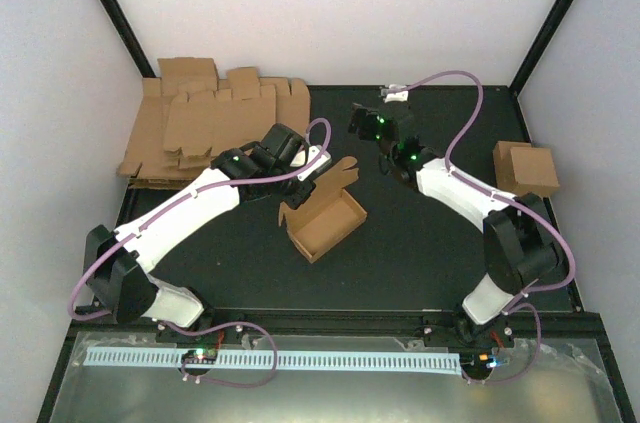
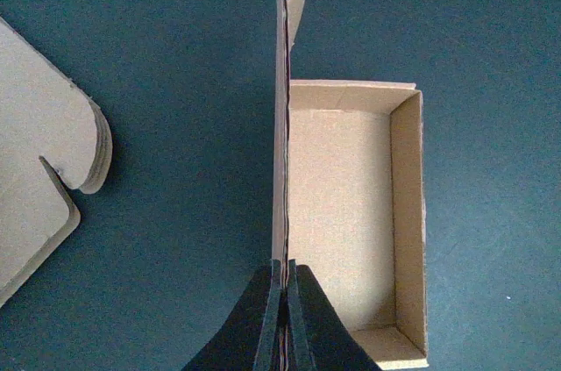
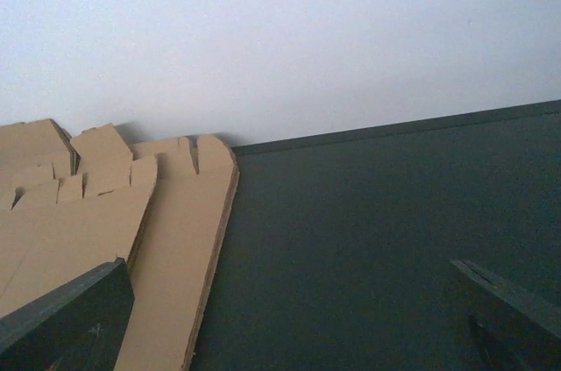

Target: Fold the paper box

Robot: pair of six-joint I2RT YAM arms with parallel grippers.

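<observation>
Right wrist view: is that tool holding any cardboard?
No, the right tool is open, its fingers wide apart with dark table and the edge of the flat cardboard showing between them.

No legible text, labels, brands or numbers in any view, paper box plain brown on visible faces, pile of flat blanks likewise unprinted, pale strip at near edge shows regular tick-like marks, no readable numerals

White walls, black tabletop, dark corner posts
</observation>
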